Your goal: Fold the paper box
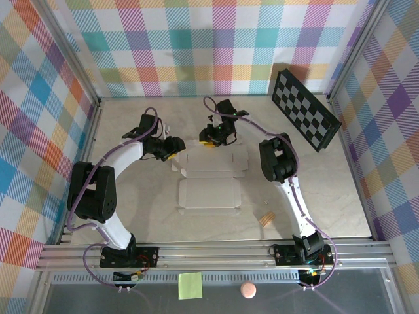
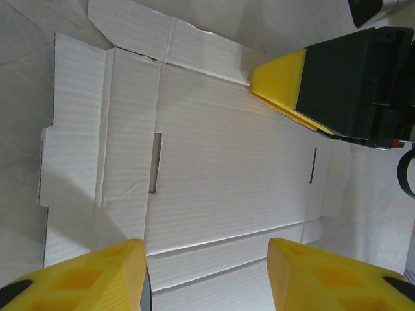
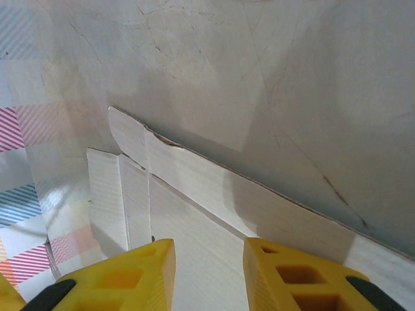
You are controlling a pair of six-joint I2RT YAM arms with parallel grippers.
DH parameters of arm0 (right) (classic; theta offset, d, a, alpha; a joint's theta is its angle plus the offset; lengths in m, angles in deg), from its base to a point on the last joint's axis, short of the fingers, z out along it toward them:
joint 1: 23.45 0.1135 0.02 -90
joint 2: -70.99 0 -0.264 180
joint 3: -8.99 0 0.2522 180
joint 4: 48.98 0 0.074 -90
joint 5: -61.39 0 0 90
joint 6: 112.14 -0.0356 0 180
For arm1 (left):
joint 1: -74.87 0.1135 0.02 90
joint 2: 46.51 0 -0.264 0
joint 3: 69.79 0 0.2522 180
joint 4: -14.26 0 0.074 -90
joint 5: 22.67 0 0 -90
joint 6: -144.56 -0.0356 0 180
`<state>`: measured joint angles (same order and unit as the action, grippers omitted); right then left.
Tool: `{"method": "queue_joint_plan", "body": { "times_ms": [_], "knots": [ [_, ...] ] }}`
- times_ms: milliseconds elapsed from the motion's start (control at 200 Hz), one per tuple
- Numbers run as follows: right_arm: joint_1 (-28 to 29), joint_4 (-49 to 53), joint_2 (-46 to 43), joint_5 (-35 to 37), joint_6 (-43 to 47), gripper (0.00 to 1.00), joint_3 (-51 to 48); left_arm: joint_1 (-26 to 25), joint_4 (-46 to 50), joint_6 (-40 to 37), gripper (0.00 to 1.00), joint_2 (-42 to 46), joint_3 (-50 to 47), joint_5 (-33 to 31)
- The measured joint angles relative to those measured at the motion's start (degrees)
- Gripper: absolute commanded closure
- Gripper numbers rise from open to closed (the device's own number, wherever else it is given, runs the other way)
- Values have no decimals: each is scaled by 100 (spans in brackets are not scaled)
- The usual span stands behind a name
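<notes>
The paper box (image 1: 209,180) lies flat and unfolded on the table's middle, a pale creased sheet with small flaps. My left gripper (image 1: 175,145) hovers over its far left corner, and my right gripper (image 1: 211,139) over its far edge. In the left wrist view the sheet (image 2: 227,162) spreads below my open left gripper (image 2: 207,278), with nothing between the yellow fingers. The right gripper's yellow fingertip (image 2: 285,84) shows at the sheet's upper right there. In the right wrist view my right gripper (image 3: 209,275) stands open above the sheet's edge flap (image 3: 194,214).
A black-and-white checkerboard panel (image 1: 306,109) leans at the back right. A small wooden block (image 1: 266,220) lies right of the sheet. A yellow-green sticky note (image 1: 190,285) and a pink ball (image 1: 247,290) sit in front of the rail. Plaid walls enclose the table.
</notes>
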<state>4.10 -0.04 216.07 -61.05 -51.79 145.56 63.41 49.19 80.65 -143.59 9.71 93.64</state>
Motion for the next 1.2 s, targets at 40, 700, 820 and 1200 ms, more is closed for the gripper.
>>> {"method": "queue_joint_plan", "body": {
  "times_ms": [40, 700, 820, 1200],
  "knots": [
    [-11, 2, 0, 0, -2, 66, 13, 0, 0, 0, 48, 0, 4, 0],
    [-101, 94, 201, 44, 31, 67, 240, 11, 256, -68, 47, -442, 514, -131],
    [-107, 22, 177, 22, 48, 67, 157, 15, 435, -153, 46, -802, 957, -251],
    [-111, -17, 162, 0, 50, 67, 122, 151, 1056, -437, 44, -2441, 2848, -546]
  ]
}}
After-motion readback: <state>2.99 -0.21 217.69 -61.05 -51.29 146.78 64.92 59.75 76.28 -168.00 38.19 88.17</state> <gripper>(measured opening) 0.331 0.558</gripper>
